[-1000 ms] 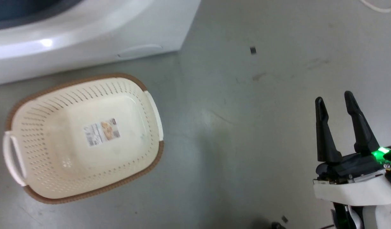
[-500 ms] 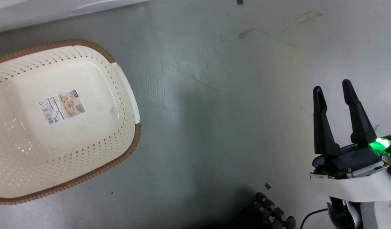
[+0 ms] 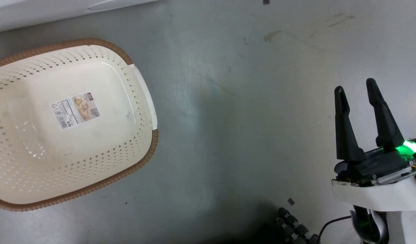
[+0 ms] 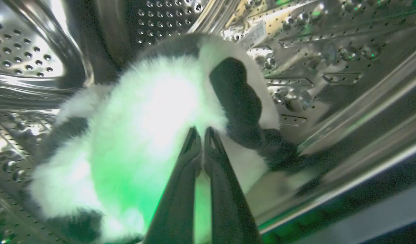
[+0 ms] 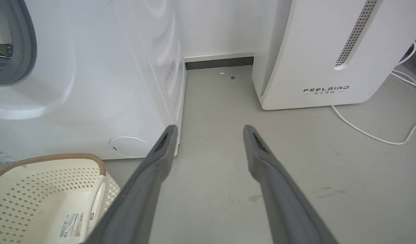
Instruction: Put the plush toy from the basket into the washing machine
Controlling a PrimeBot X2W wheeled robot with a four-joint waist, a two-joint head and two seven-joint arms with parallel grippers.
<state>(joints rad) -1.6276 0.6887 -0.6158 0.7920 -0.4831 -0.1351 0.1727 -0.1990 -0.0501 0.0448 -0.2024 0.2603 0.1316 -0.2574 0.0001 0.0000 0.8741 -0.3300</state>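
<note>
Both tools are lower and the head camera's aim has changed against the earlier pictures: the whole picture has slid, so the washing machine (image 5: 92,84) is now a thin white strip at the top and the basket runs off the left edge, which is not a move of the things themselves. At this moment the plush toy (image 4: 153,112) is inside the steel drum (image 4: 329,61), with its white and black fur lit green. The left tool (image 4: 201,133) reaches into the drum with its two fingers almost closed, and their tips lie against the fur; whether they pinch a tuft cannot be told. The basket (image 3: 92,41) stands on the floor (image 3: 228,118) just before the machine and holds nothing except its paper label (image 3: 75,109). The right tool (image 3: 355,85) hangs well apart from it, as before, with fingers spread and nothing between them. The task therefore seems nearly finished: probably only the release and the withdrawal of the left arm remain.
</note>
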